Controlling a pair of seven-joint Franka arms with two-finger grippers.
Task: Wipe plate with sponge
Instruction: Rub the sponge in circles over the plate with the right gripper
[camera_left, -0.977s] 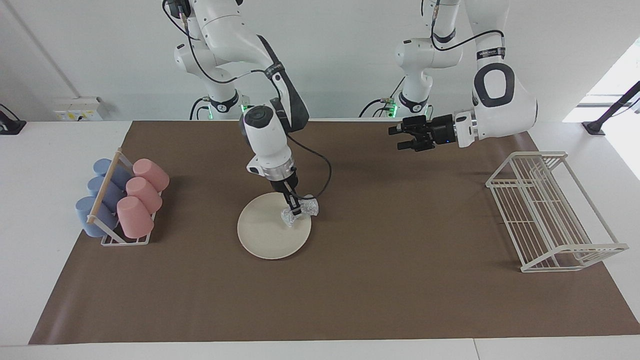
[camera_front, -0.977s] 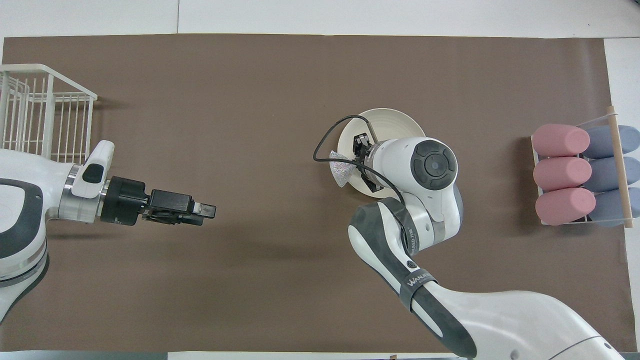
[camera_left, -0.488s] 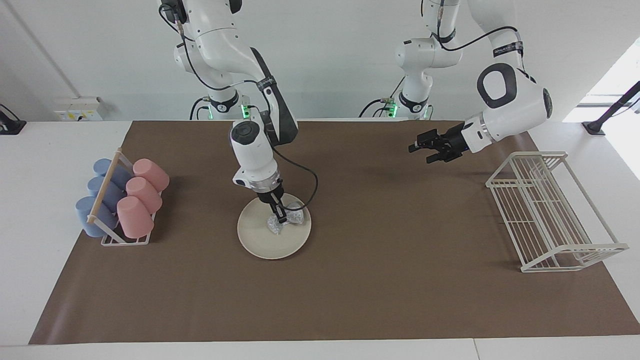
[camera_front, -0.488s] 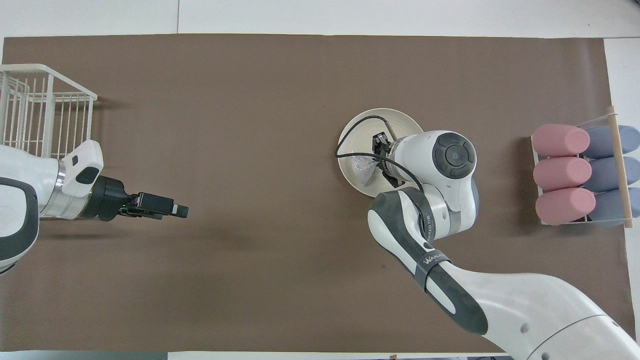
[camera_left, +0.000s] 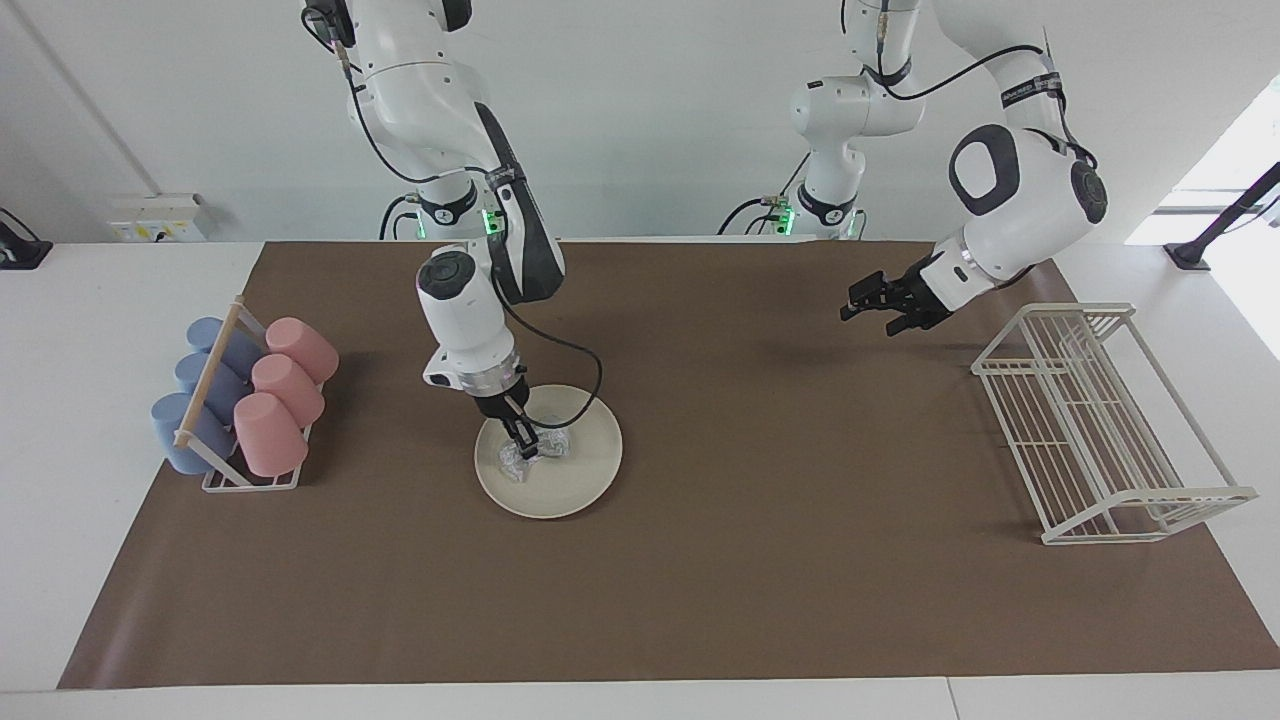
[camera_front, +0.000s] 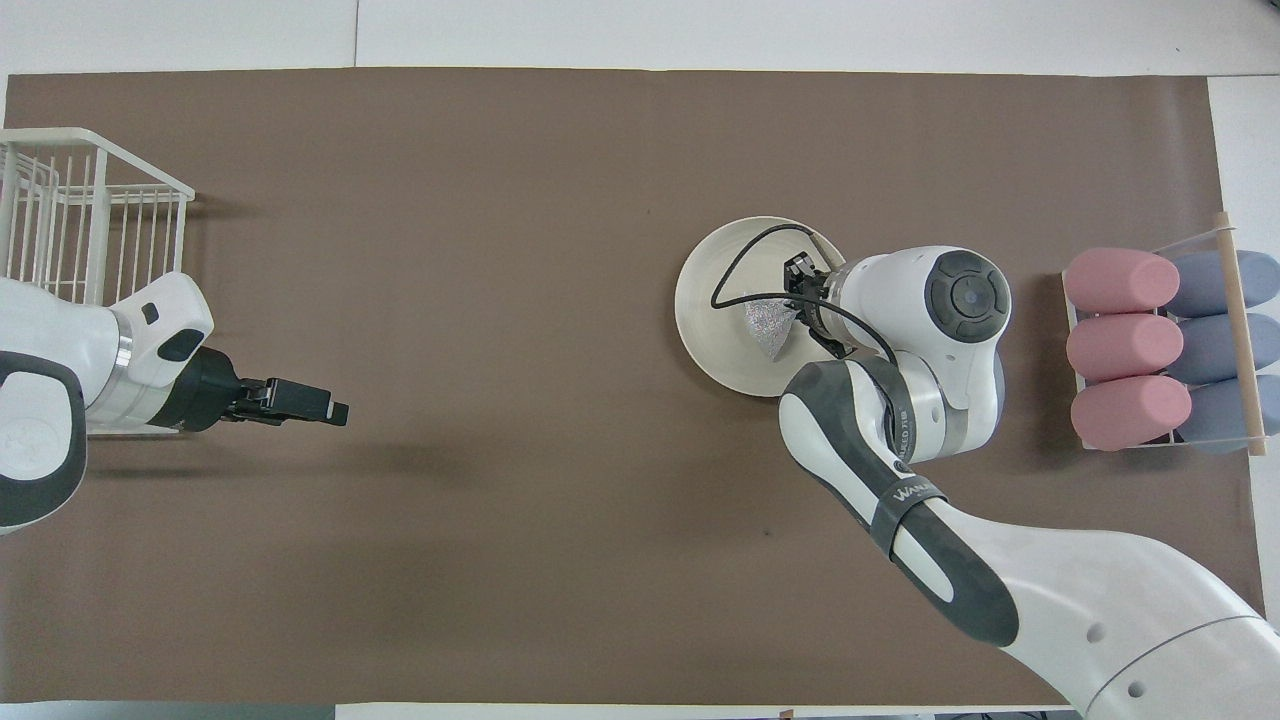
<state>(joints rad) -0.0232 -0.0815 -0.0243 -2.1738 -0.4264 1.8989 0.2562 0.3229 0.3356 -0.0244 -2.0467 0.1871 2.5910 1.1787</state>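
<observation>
A: What do we see in the middle of the brown mat (camera_left: 700, 600)?

B: We see the plate (camera_left: 575, 482) lying flat on the mat, roughly midway between the two arms' ends of the table, a little toward the right arm's end. The sponge (camera_left: 527, 452) rests on the plate, on the part toward the right arm's end.

A: And which tool has it?

B: We make it the right gripper (camera_left: 524, 439). It points down at the plate with its fingertips pinched into the sponge, so we call it clamped on the sponge. From overhead we see the sponge (camera_front: 768, 322) poking out from under the right gripper (camera_front: 798, 305), with the plate's (camera_front: 712, 320) bare surface showing toward the left arm's end. A black cable loops from the wrist over the plate.

A: Is the sponge touching the plate?

B: In the facing view it looks pressed onto it; we see no gap beneath it.

A: What about the other arm?

B: We find the left gripper (camera_left: 878, 310) up in the air over bare mat, near the white wire rack (camera_left: 1100, 420) at the left arm's end, holding nothing. Its fingers stand apart. Overhead, the left gripper (camera_front: 320, 405) sits well apart from the plate.

A: Anything else on the table?

B: At the right arm's end we see a small stand (camera_left: 200, 390) with pink cups (camera_left: 280, 395) and blue cups lying on their sides in two rows.
</observation>
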